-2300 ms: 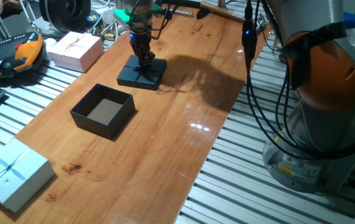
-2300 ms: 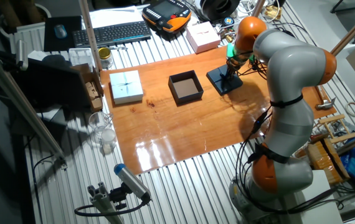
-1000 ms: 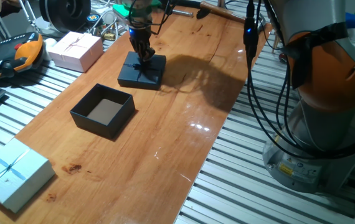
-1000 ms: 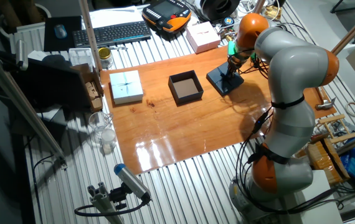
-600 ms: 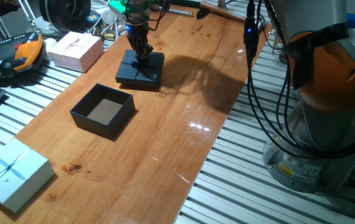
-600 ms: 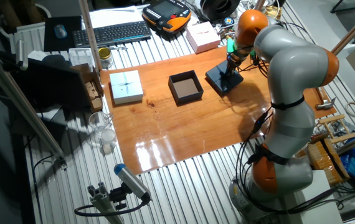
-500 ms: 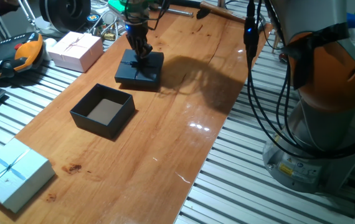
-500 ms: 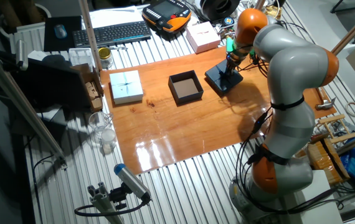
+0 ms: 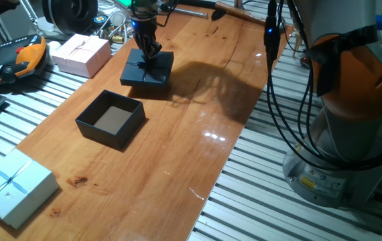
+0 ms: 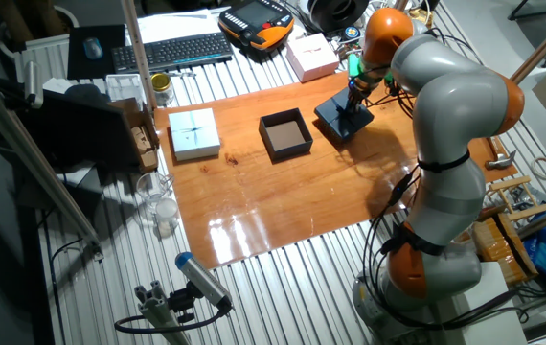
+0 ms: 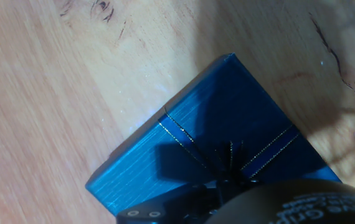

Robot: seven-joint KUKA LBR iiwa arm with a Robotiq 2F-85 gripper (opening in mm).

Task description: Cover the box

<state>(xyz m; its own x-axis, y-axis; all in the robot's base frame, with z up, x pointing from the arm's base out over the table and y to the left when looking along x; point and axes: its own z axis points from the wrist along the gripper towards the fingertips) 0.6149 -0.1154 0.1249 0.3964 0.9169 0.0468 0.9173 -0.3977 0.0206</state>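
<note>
The box [image 9: 110, 118] is a small square black base with a brownish floor, standing open on the wooden board; it also shows in the other fixed view [image 10: 285, 134]. The flat black lid [image 9: 147, 69] with a ribbon bow hangs a little above the board, behind and right of the box, slightly tilted. My gripper [image 9: 149, 55] is shut on the bow at the lid's middle. The other fixed view shows the gripper [image 10: 354, 96] above the lid [image 10: 343, 117]. In the hand view the lid [image 11: 227, 124] fills the middle, and the fingers are mostly hidden.
A pink gift box [image 9: 80, 53] stands at the back left, off the board. A pale blue gift box [image 9: 10, 187] lies at the front left. An orange teach pendant [image 9: 17, 60] and a keyboard [image 10: 172, 50] lie beyond the board's edge. Cables [image 9: 298, 100] hang by the arm.
The gripper has risen and moved slightly to the left with the lid in it. The lid has come off the board. The box has not moved.
</note>
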